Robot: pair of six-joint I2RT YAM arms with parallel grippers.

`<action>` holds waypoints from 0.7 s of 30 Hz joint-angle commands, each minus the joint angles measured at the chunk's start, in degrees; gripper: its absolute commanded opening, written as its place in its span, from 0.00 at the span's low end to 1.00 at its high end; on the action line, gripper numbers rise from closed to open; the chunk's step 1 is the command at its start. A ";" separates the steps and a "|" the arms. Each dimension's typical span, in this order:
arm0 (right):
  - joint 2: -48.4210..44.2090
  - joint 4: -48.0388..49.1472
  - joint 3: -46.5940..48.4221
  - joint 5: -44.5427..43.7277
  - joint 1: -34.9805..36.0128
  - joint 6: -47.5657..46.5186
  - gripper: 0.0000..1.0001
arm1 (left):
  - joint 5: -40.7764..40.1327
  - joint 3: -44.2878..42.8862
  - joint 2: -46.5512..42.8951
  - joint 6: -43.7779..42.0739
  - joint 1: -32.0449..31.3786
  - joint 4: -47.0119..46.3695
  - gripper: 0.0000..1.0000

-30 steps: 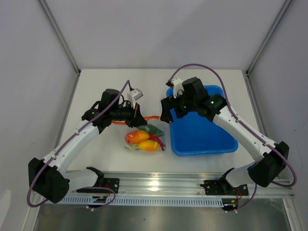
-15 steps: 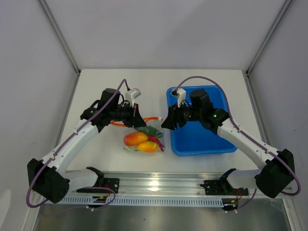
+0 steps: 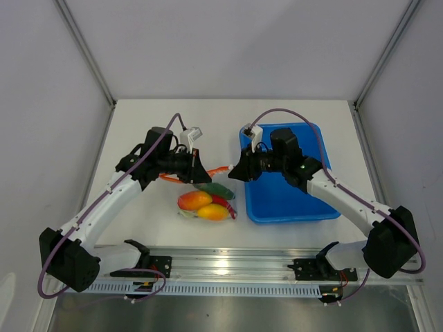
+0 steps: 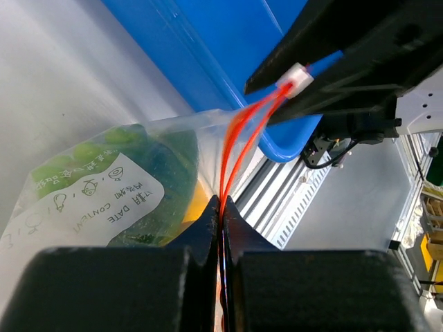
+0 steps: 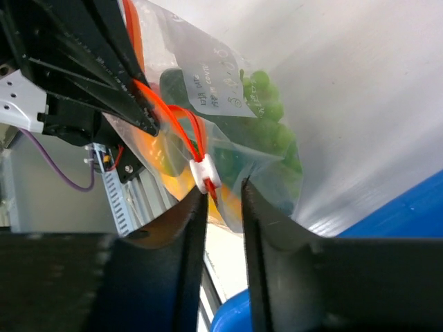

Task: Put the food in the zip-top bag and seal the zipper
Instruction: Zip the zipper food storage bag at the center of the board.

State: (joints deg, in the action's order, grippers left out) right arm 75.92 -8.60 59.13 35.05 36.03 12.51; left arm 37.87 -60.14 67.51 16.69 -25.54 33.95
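The zip-top bag lies in front of the arms. It holds the food: two orange-yellow mangoes, green grapes and other pieces. My left gripper is shut on the red-orange zipper, which it holds taut above the bag. The strip runs to a white slider at its right end. My right gripper is at that slider. Its jaws are narrow but still apart, and the slider rests against the tip of the left finger. In the top view the two grippers face each other across the strip.
A blue tray stands right of the bag, under my right arm. The aluminium rail with the arm bases runs along the near edge. Grey walls close in the table on three sides.
My right gripper has moved slightly left to the zipper's slider, and its jaws have narrowed from wide open. The left gripper has kept its grip on the strip.
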 commanded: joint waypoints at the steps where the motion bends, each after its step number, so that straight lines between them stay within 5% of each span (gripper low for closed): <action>1: 1.42 3.59 0.72 1.87 -0.35 0.05 0.26 | 2.74 -1.65 -0.62 1.86 -0.04 -3.10 0.01; 3: 1.34 3.59 0.20 1.78 -0.52 0.14 0.09 | 2.65 -1.82 -0.62 1.77 -0.04 -3.11 0.01; 9: 1.77 4.47 0.10 3.18 -1.05 0.67 0.00 | 2.83 -1.74 -0.71 1.33 0.05 -3.02 0.02; 18: 6.51 2.46 7.12 14.24 -2.54 0.68 0.00 | 0.01 -2.70 -4.31 -6.13 -0.04 -3.37 0.56; 21: 7.31 -0.01 9.67 15.66 -2.54 -0.29 0.00 | 1.59 -5.41 -3.70 -8.60 -0.04 -3.28 0.61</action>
State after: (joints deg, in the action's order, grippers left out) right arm 83.05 -8.12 63.96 45.98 33.52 13.61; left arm 37.80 -61.34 64.71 12.27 -25.54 32.32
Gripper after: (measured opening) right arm 0.002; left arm 0.594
